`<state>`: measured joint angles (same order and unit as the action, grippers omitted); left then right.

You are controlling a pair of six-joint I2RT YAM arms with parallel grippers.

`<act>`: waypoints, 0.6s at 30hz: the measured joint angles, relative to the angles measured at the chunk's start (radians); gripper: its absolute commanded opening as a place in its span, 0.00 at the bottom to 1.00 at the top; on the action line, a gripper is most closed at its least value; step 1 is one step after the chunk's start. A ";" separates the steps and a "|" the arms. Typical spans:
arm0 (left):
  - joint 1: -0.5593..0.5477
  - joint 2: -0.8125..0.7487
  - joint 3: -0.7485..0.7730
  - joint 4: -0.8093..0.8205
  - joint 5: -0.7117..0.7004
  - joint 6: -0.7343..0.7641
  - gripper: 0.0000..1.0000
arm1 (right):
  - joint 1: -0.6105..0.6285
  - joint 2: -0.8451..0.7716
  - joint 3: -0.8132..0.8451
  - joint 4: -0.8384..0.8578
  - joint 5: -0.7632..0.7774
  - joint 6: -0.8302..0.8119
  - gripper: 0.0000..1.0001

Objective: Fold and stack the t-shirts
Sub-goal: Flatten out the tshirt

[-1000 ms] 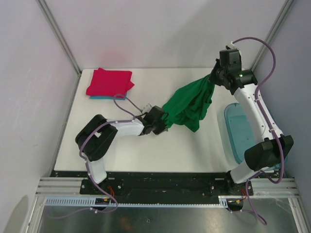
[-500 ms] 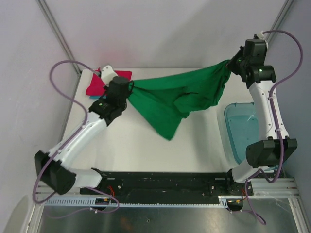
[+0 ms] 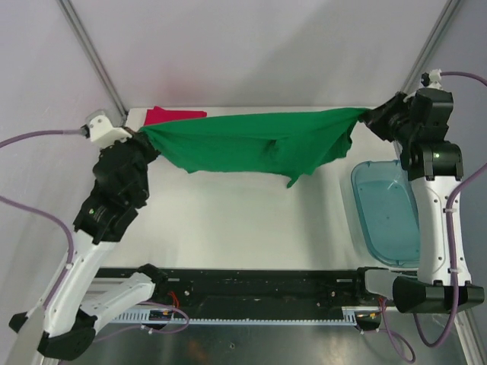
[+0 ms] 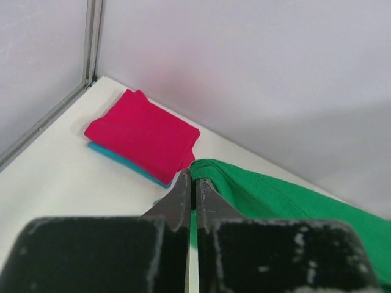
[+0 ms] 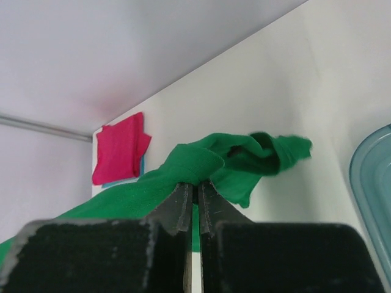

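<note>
The green t-shirt hangs stretched out in the air across the back of the table, between both grippers. My left gripper is shut on its left end, which shows in the left wrist view. My right gripper is shut on its right end, bunched at the fingertips in the right wrist view. The magenta-red t-shirt lies folded at the back left corner on a light blue t-shirt, of which only an edge shows. In the top view the green shirt hides most of the red one.
A translucent blue-green plastic bin stands at the table's right edge, under my right arm. White walls and metal posts close in the back and both sides. The white table lies below the hanging shirt.
Both arms have swung up and apart. The green shirt, bunched near the table's middle a second ago, is now pulled out wide and lifted between the two grippers at the back.
</note>
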<state>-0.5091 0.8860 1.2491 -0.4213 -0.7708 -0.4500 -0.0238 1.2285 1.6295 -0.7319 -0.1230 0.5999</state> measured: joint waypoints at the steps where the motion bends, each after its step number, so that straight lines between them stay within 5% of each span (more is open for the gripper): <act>1: 0.001 -0.007 0.000 0.000 0.002 0.006 0.00 | 0.000 -0.009 -0.009 0.002 -0.015 0.004 0.00; 5: 0.050 0.023 0.011 0.006 0.033 0.006 0.00 | 0.002 0.018 -0.029 0.040 -0.063 0.031 0.00; 10: 0.200 0.292 0.148 0.021 0.155 -0.005 0.00 | 0.005 0.219 0.017 0.164 -0.099 0.079 0.00; 18: 0.359 0.752 0.650 0.029 0.387 -0.018 0.00 | 0.006 0.700 0.619 0.145 -0.140 0.156 0.00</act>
<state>-0.1501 1.6382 1.8988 -0.3920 -0.3840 -0.4679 -0.0177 1.9285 2.2482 -0.5869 -0.2634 0.7563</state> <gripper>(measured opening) 0.013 0.033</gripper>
